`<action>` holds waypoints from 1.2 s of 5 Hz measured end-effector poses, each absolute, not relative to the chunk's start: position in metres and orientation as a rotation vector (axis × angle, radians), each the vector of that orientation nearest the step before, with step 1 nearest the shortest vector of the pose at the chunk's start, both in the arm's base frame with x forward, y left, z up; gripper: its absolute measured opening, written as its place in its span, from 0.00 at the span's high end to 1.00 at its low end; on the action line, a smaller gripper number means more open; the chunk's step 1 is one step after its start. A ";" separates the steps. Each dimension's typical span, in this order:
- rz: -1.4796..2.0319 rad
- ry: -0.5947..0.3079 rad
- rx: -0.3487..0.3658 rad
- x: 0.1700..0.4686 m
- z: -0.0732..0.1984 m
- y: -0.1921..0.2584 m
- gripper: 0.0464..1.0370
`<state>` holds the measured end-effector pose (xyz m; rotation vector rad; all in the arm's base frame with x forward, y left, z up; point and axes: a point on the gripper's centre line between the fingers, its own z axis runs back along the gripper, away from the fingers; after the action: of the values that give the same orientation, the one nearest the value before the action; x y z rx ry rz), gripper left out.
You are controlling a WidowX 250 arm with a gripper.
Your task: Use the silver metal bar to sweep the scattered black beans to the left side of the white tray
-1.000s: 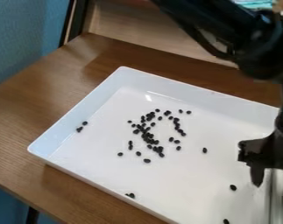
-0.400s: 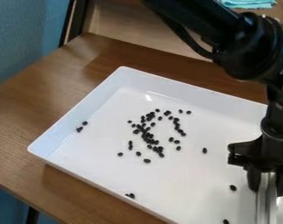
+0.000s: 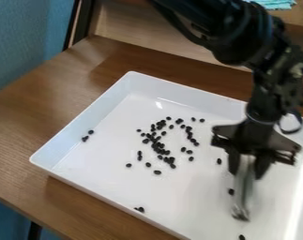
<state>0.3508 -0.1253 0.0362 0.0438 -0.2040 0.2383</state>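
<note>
My gripper (image 3: 246, 168) hangs over the right part of a white tray (image 3: 81, 110), its fingers shut on the upper part of a silvery metal utensil (image 3: 243, 191). The utensil points down, and its lower end is at or just above the tray floor. Small black beans (image 3: 158, 145) lie in a loose cluster around the tray's middle. One bean (image 3: 231, 191) is close beside the utensil on its left, and another (image 3: 242, 237) lies near the bottom edge of the view. A few more sit by the tray's left wall and front wall.
The tray stands on a brown wooden table (image 3: 28, 122). A blue wall (image 3: 28, 37) rises at the left. At the top right, a turquoise cloth (image 3: 272, 4) lies behind the arm.
The arm has come left from the right edge, bringing the metal utensil further into the tray. A bean near the utensil now appears slightly higher and to the left. The central cluster looks unchanged.
</note>
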 end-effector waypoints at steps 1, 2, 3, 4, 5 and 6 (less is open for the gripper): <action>0.245 -0.205 0.061 0.370 0.034 -0.090 0.65; 0.289 -0.170 0.069 0.378 0.035 -0.040 0.65; 0.315 -0.152 0.058 0.378 0.033 -0.005 0.65; 0.333 -0.128 0.051 0.362 0.032 0.026 0.65; 0.386 -0.075 0.017 0.335 0.035 0.054 0.65; 0.433 -0.057 -0.001 0.318 0.039 0.077 0.65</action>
<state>0.3180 0.0767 0.0395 -0.0012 -0.0572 0.4327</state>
